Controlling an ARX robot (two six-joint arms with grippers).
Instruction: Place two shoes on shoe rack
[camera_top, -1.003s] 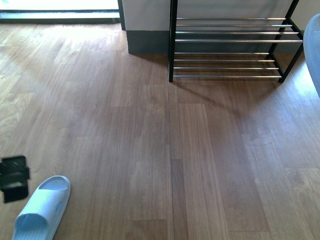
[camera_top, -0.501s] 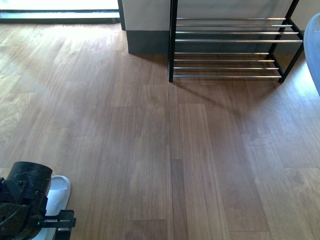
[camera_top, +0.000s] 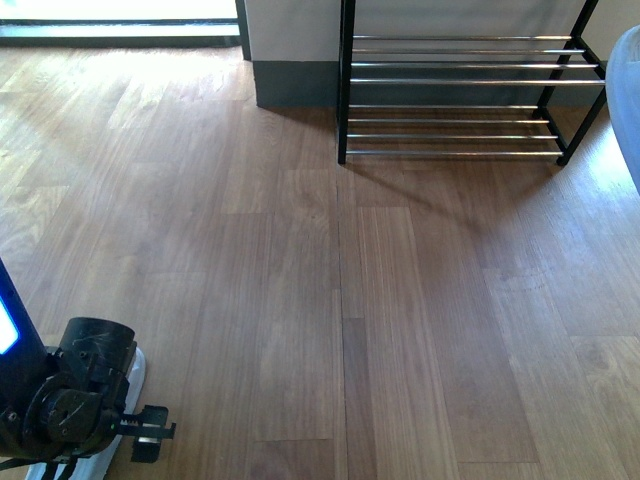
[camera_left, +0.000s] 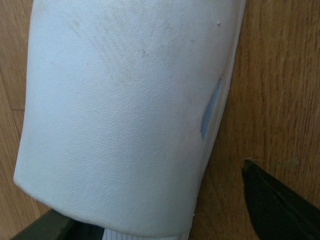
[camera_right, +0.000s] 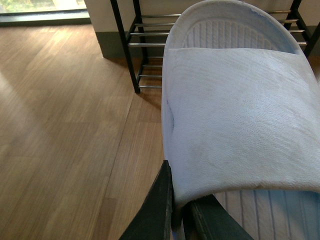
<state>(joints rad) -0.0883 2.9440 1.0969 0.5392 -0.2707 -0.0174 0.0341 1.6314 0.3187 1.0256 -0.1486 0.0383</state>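
While the right gripper (camera_right: 179, 215) pinches one slide (camera_right: 240, 115), the left gripper (camera_left: 155, 200), jaws spread, has moved further over the floor slide (camera_left: 125, 100).

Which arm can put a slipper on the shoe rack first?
Right. The right fingers pinch a pale blue slide up in the air, facing the shoe rack. The left fingers only straddle the other slide, which lies on the floor far from the rack.
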